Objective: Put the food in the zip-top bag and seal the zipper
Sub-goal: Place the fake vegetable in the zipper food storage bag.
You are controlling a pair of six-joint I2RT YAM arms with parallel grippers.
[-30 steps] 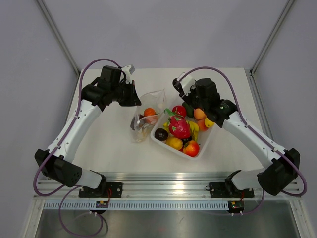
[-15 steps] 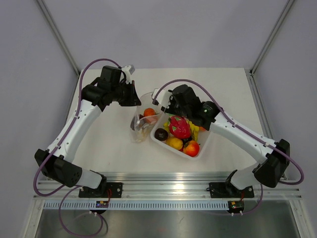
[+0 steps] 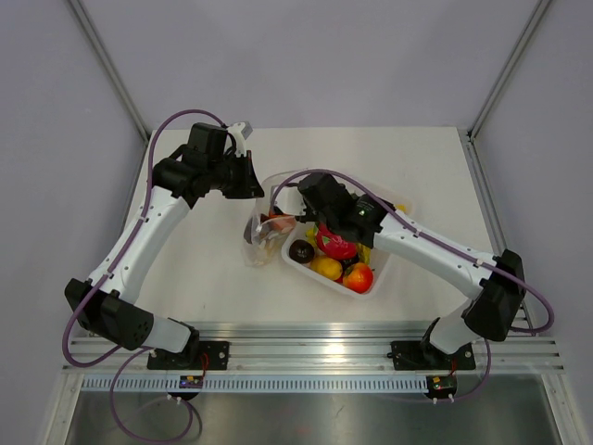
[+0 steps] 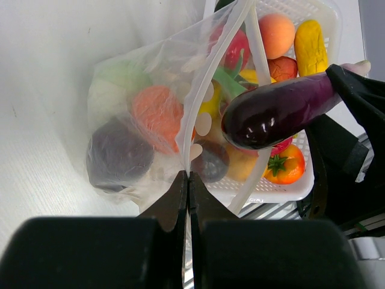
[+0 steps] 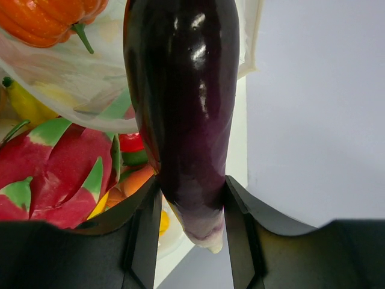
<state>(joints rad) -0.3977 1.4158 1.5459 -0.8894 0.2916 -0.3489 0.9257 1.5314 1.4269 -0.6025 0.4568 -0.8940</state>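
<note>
R gripper (image 5: 192,183) w/ eggplant (image 5: 180,90) at bag (image 4: 129,78)

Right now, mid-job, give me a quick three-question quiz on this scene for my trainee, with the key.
1. True or false: the right hand holds an eggplant.
2. What is the left hand pinching? A the bag edge; B a spoon; C a cup.
3. Fill in: the pink dragon fruit lies in the white ____.
Key: 1 true; 2 A; 3 tray.
</note>
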